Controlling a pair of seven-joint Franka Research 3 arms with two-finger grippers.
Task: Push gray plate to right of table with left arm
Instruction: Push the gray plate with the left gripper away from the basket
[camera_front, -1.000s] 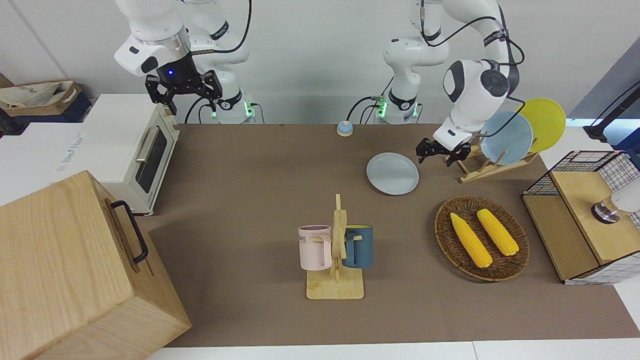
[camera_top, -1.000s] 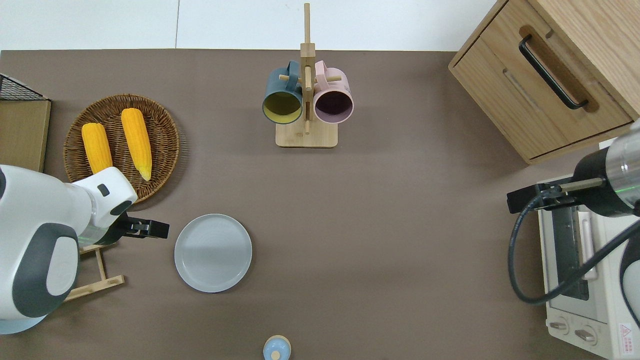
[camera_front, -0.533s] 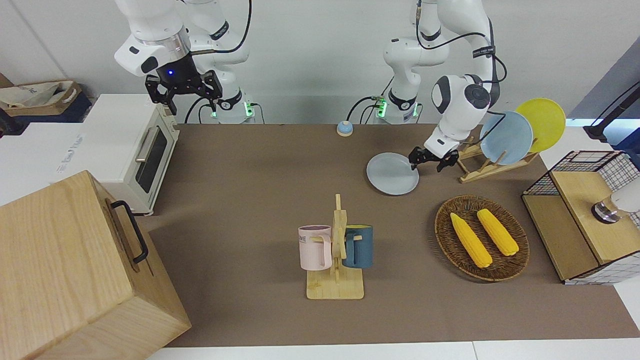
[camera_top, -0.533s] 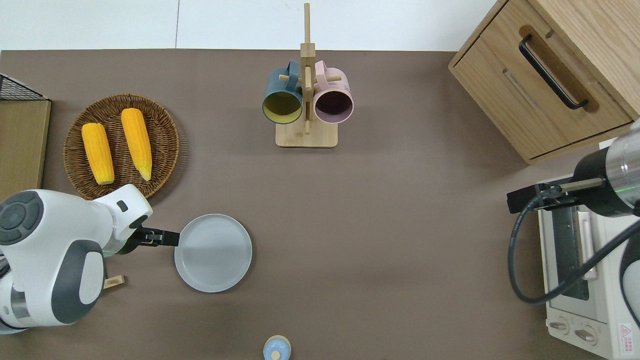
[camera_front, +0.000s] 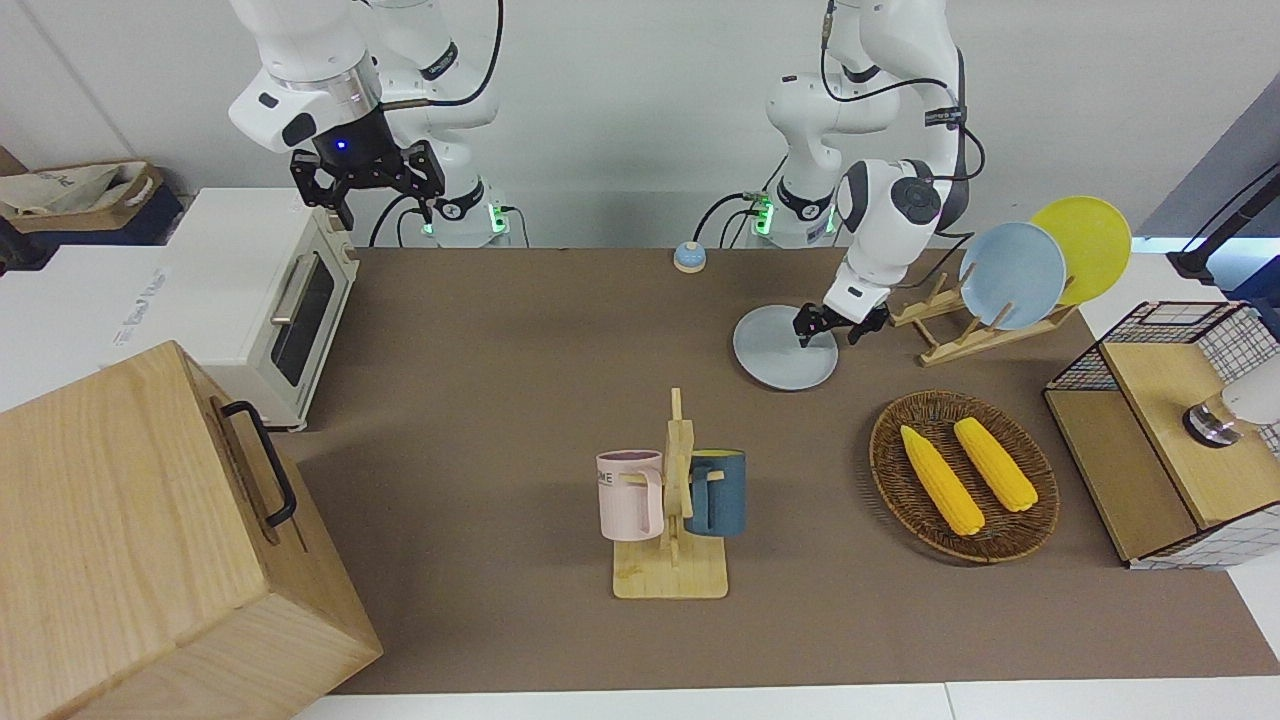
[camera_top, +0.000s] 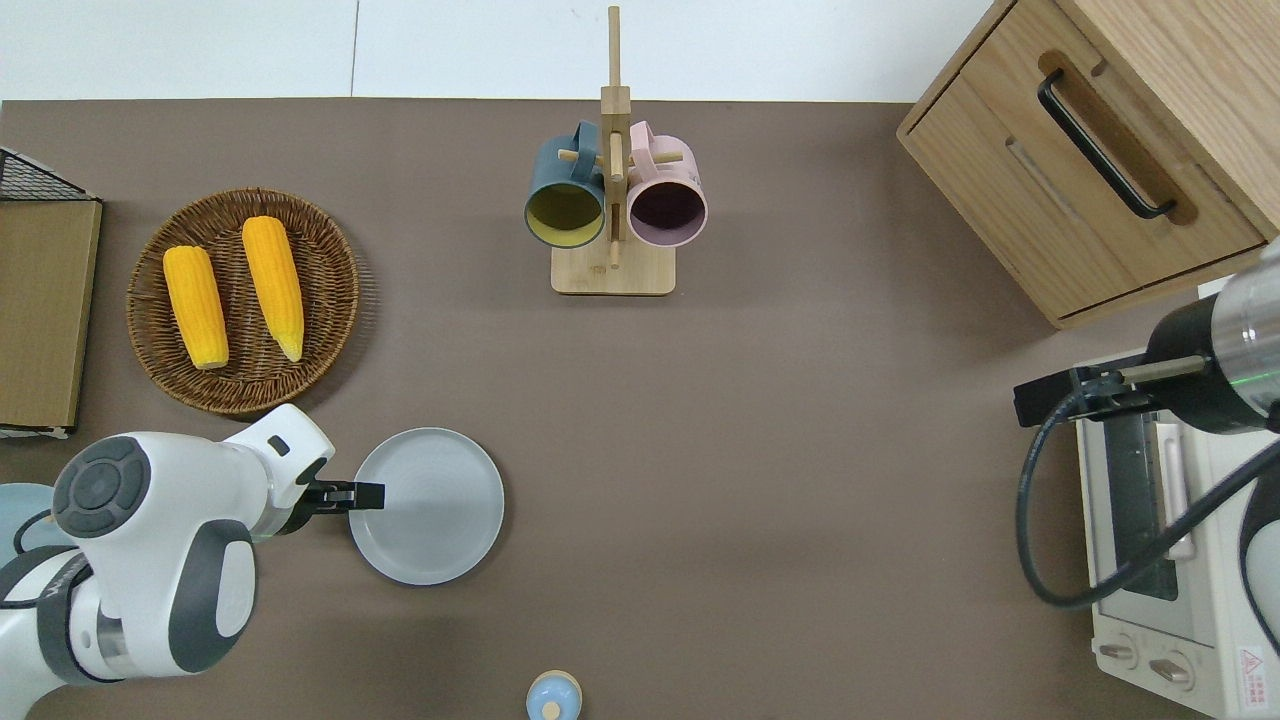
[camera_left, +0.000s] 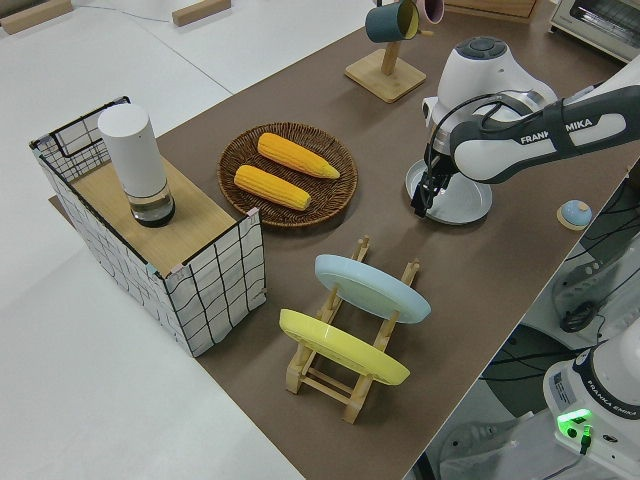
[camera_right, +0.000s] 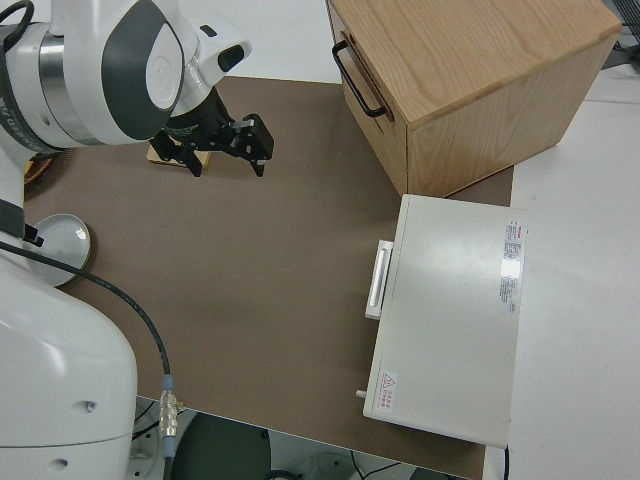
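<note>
Where the gray plate (camera_top: 430, 510) lies flat, left hand (camera_top: 360, 494) over its rim (spread wide); right arm parked

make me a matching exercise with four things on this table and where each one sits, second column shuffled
Things:
1. gray plate
2. corn cobs
3. pink mug
4. sky-blue plate

Places:
A. hanging on the mug rack
B. upright in the wooden plate rack
C. flat on the table, left gripper at its edge
D. in the wicker basket

Pairs: 1-C, 2-D, 3-A, 4-B
</note>
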